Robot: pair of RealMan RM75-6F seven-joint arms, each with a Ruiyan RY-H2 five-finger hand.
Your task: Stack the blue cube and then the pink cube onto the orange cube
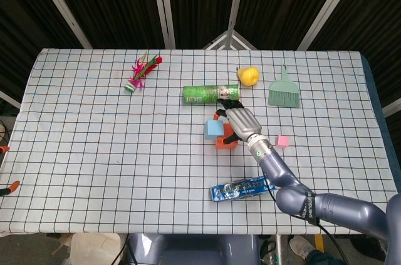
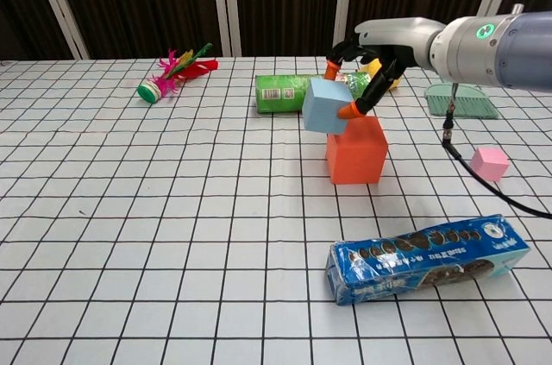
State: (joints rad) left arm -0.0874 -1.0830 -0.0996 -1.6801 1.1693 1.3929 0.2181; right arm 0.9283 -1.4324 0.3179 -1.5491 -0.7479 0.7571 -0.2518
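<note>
Right hand (image 2: 369,61): you're grasping the blue cube (image 2: 325,106), tilted, off the table.
Blue cube: just left of the orange cube's (image 2: 356,149) top edge.
Pink cube (image 2: 489,163): on the table, well right.

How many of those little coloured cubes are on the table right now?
3. The blue cube is held by the right hand, tilted over the orange cube mid-table; the pink cube sits apart, to the right. None seem hidden.

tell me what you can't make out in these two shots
- Left hand: only its fingertips show, at the left edge of the head view; the rest is out of view.
- Orange cube: in the head view, mostly covered by the right hand and blue cube.
- Blue cube in the chest view: whether it touches the orange cube is unclear.
- Green can: label too small to read.
</note>
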